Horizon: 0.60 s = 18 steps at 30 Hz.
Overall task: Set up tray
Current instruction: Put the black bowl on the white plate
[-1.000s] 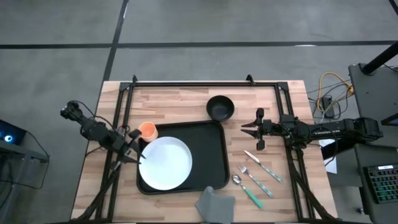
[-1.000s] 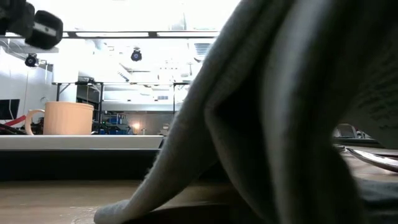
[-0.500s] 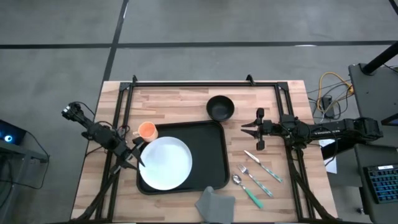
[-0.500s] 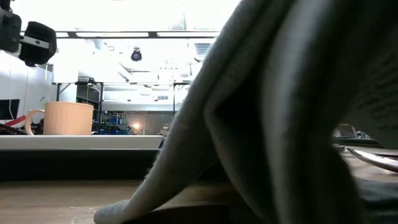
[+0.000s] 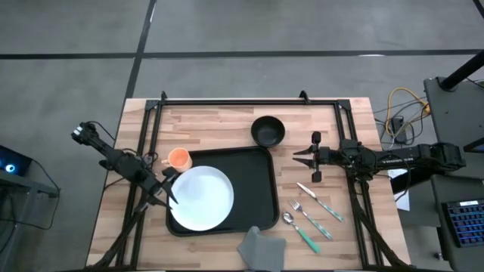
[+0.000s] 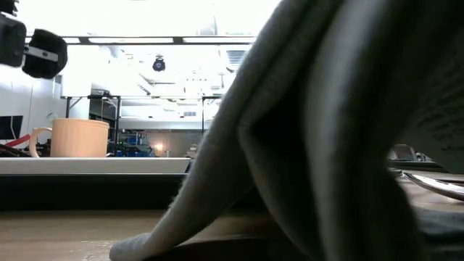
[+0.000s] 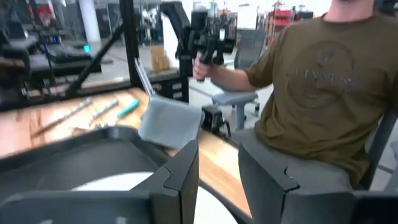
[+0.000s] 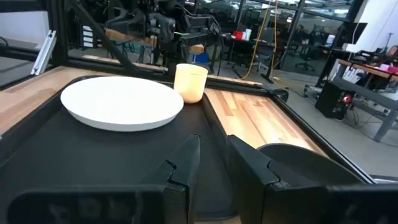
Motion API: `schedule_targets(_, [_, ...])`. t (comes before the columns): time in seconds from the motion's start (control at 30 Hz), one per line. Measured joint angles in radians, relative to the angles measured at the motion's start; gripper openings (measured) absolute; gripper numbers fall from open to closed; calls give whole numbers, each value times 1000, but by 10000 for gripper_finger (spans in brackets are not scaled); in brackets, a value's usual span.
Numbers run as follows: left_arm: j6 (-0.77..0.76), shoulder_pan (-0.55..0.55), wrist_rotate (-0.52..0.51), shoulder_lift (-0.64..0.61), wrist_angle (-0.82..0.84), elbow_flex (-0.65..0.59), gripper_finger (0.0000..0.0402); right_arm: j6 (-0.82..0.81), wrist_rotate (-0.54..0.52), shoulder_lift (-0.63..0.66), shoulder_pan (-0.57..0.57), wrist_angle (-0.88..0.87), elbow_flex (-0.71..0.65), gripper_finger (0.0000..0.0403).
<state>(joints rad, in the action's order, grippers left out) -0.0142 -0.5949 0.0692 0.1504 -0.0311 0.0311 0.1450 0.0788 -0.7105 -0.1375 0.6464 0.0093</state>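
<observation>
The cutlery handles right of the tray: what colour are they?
Teal-green with a pale speckled pattern on the cutlery handles, seen best in the high view.

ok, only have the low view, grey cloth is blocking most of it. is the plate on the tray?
Observer: Yes. The white plate lies in the tray's left half.
Operator: cup?
Observer: The orange cup stands in the tray's far-left corner.
Operator: cutlery?
Observer: The fork, spoon and another utensil lie on the wood right of the tray.
Operator: arms?
Observer: The left end effector is at the plate's left edge; the right end effector is right of the black bowl, empty.
</observation>
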Motion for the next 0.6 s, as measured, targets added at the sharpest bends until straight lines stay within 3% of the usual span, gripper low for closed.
schedule_targets(0.17, [34, 0, 0, -77, 22, -11, 96, 17, -10, 0, 0, 13, 0, 68])
schedule_targets(0.33, [42, 0, -1, -137, 15, -16, 96, 64, -194, 0, -1, 10, 6, 68])
schedule_targets(0.6, [43, 0, -1, -129, 16, -16, 96, 58, -244, -67, -1, -333, 190, 68])
